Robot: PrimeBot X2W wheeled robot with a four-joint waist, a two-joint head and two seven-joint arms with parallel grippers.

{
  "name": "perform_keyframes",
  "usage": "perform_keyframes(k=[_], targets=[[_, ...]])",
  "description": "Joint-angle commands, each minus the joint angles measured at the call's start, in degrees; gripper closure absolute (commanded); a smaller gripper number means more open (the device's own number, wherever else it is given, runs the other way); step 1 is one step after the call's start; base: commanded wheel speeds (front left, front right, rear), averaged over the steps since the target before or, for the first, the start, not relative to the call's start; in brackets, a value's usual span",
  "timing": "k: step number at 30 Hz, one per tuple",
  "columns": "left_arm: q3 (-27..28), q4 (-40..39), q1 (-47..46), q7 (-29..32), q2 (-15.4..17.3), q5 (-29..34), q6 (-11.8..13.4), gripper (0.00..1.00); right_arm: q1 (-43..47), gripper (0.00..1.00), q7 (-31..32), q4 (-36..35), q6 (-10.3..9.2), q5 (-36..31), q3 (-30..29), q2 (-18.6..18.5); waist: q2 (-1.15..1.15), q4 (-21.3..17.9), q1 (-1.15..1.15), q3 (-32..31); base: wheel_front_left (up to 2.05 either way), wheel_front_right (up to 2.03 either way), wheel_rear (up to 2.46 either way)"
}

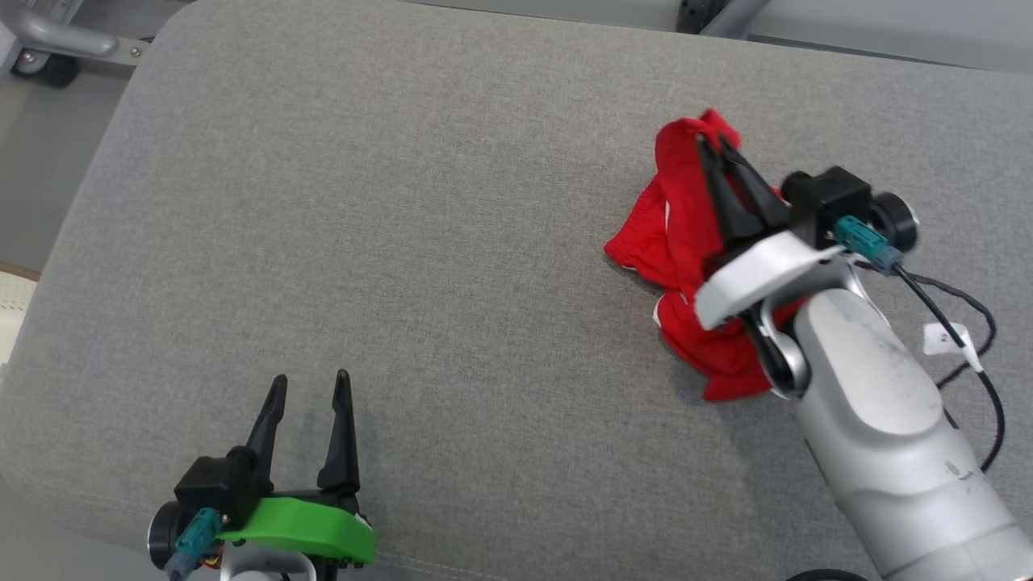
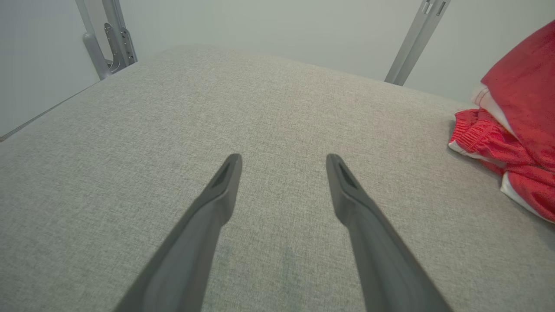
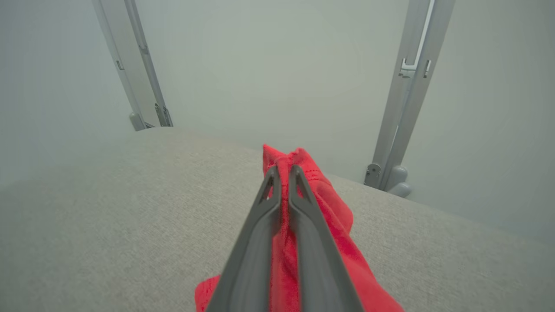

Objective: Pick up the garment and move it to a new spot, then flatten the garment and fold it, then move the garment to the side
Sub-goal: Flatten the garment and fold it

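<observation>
Red garment (image 1: 686, 242) bunched on the right side of the grey cushion (image 1: 403, 202), toward the far edge, long axis running far-to-near. Right hand (image 1: 712, 141) clamped shut on its top fold. Left hand (image 1: 311, 378) wide open, empty, well apart at the near edge. Right wrist view confirms the pinch; head view shows the bulk trailing below.

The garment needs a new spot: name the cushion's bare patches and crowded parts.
Bare: the wide middle and far left of the cushion, between the open left gripper and the garment. Crowded: the right side, where the right gripper pinches the garment, a black cable beside it.
</observation>
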Motion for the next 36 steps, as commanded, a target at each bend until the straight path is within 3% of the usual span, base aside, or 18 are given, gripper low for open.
perform_keyframes(k=[1, 7, 12, 15, 20, 21, 22, 23, 24, 25, 29, 36], targets=[[-0.2, 0.1, 0.2, 0.0, 0.1, 0.1, -0.3, 0.0, -1.6, 1.0, -0.1, -1.6, -0.06, 0.9, 1.1, 0.9, -0.01, -0.1, 0.0, -0.6, 0.0, 0.0, 0.0], [-1.3, 1.0, 0.7, 0.0, 0.2, 0.5, -0.9, 0.0, -6.7, 1.0, -0.1, -14.0, -0.06, 11.1, 7.2, 4.0, -0.01, 1.9, 0.0, -3.2, 0.0, 0.0, 0.0], [-1.5, 1.3, 1.9, 0.0, 0.2, 1.4, -1.2, 0.0, -8.4, 1.0, -0.1, -22.9, -0.05, 17.0, 4.1, 4.3, -0.01, 3.3, 0.0, -4.7, 0.0, 0.0, 0.0], [-0.7, 1.2, 2.4, 0.0, 0.1, 1.6, -1.2, 0.0, -5.3, 1.0, -0.1, -22.8, -0.05, 15.7, 0.4, 4.2, -0.01, 2.9, 0.0, -4.8, 0.0, 0.0, 0.0], [-0.6, 1.0, 2.4, 0.0, 0.1, 1.4, -1.3, 0.0, 3.4, 1.0, -0.1, -14.6, -0.07, 10.0, -6.3, 2.7, -0.01, 0.7, 0.0, -3.3, 0.0, 0.0, 0.0], [-0.8, 1.1, 2.0, 0.0, 0.1, 1.2, -1.3, 0.0, 5.4, 0.93, -0.1, -12.1, -0.04, 8.1, -7.0, 1.1, -0.01, 0.2, 0.0, -3.0, 0.0, 0.0, 0.0], [-1.0, 1.1, 1.6, 0.0, 0.1, 1.0, -1.3, 0.0, 7.6, 0.79, -0.1, -9.6, -0.04, 7.8, -7.8, 0.5, -0.01, -0.2, 0.0, -2.6, 0.0, 0.0, 0.0], [-1.2, 1.1, 1.1, 0.0, 0.1, 0.9, -1.3, 0.0, 9.7, 0.58, -0.1, -6.5, -0.06, 7.4, -9.0, 0.0, -0.01, -0.7, 0.0, -2.2, 0.0, 0.0, 0.0], [-1.4, 1.3, 0.8, 0.0, 0.2, 0.8, -1.4, 0.0, 11.4, 0.16, -0.1, -3.5, -0.02, 6.0, -9.9, -1.2, -0.01, -1.2, 0.0, -1.9, 0.0, 0.0, 0.0], [-1.7, 1.3, 0.5, 0.0, 0.1, 0.9, -1.4, 0.0, 12.3, 0.0, -0.1, -1.1, -0.08, 5.7, -11.7, -1.6, -0.01, -1.7, 0.0, -1.6, 0.0, 0.0, 0.0], [-2.3, 1.8, -0.6, 0.0, 0.2, 1.5, -1.5, 0.0, 15.5, 0.0, -0.1, 3.5, -0.03, 3.1, -18.0, -2.1, -0.01, -3.3, 0.0, -1.0, 0.0, 0.0, 0.0], [-1.3, 2.6, -0.8, 0.0, 0.1, 2.2, -1.5, 0.0, 16.8, 0.0, -0.1, -0.5, -0.03, 0.5, -21.5, -0.7, -0.01, -6.1, 0.0, -2.0, 0.0, 0.0, 0.0]])
